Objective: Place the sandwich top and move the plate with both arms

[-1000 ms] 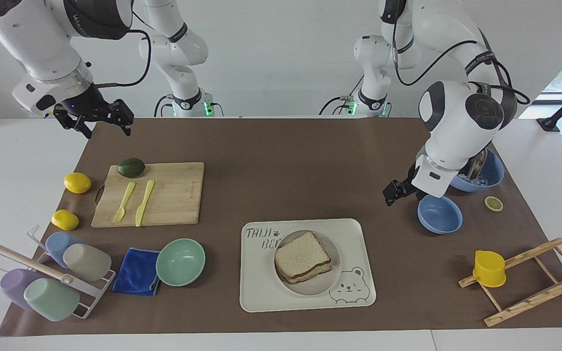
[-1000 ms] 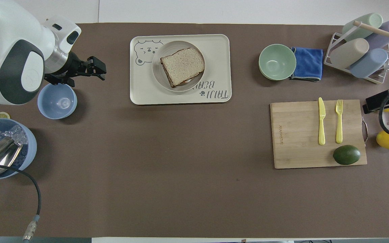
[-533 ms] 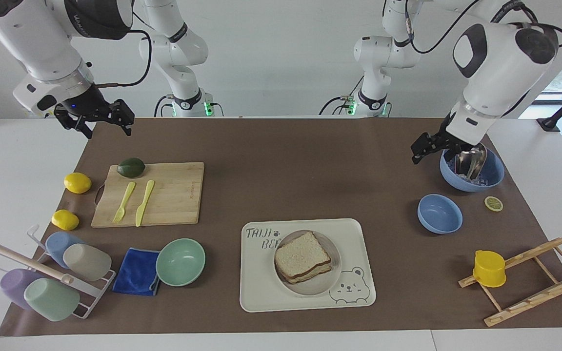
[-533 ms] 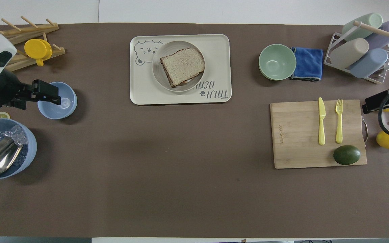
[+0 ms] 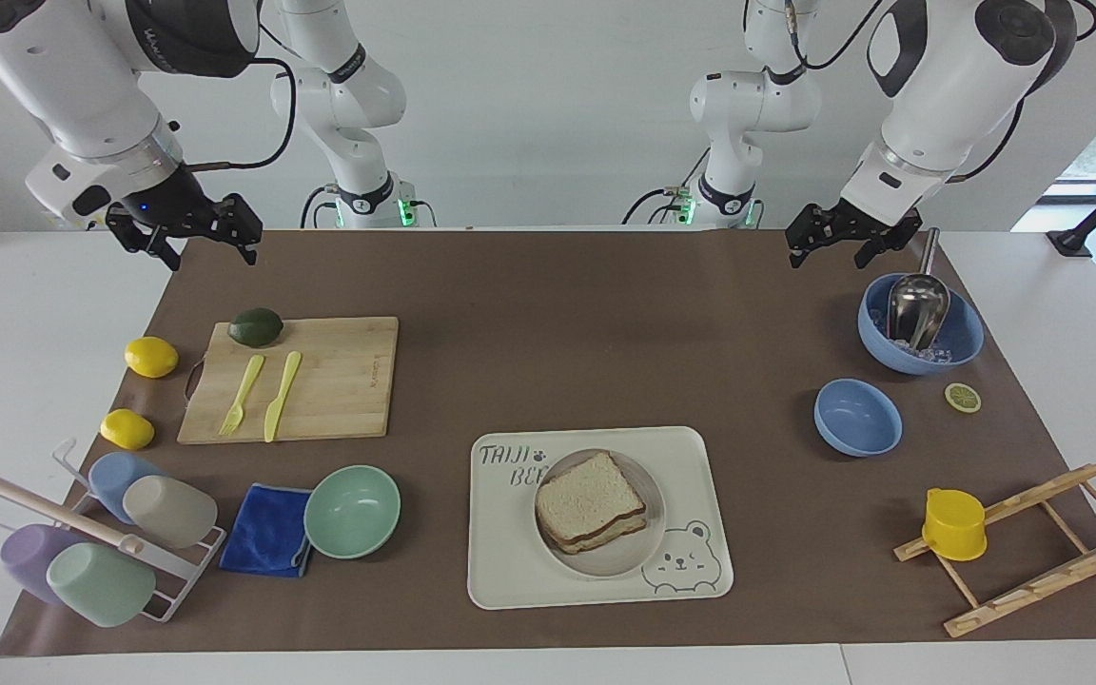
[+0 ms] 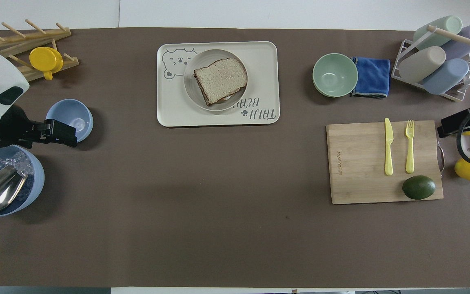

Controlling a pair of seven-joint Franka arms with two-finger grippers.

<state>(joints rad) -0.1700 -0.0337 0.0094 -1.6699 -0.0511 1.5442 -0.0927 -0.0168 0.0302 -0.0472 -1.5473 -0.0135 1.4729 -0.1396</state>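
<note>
One sandwich top (image 5: 591, 499) lies on the sandwich on the plate (image 5: 644, 555), which sits in the bear tray (image 5: 691, 447), unmoved since a second ago. Since then the left gripper (image 5: 839, 235) has risen from beside the small blue bowl (image 5: 857, 417) and drawn back toward the robot, near the blue bowl with the scoop (image 5: 919, 326), jaws apart and empty. Over the other side, near the lemons, the right gripper (image 5: 196, 238) waits as before, jaws apart and empty too.
</note>
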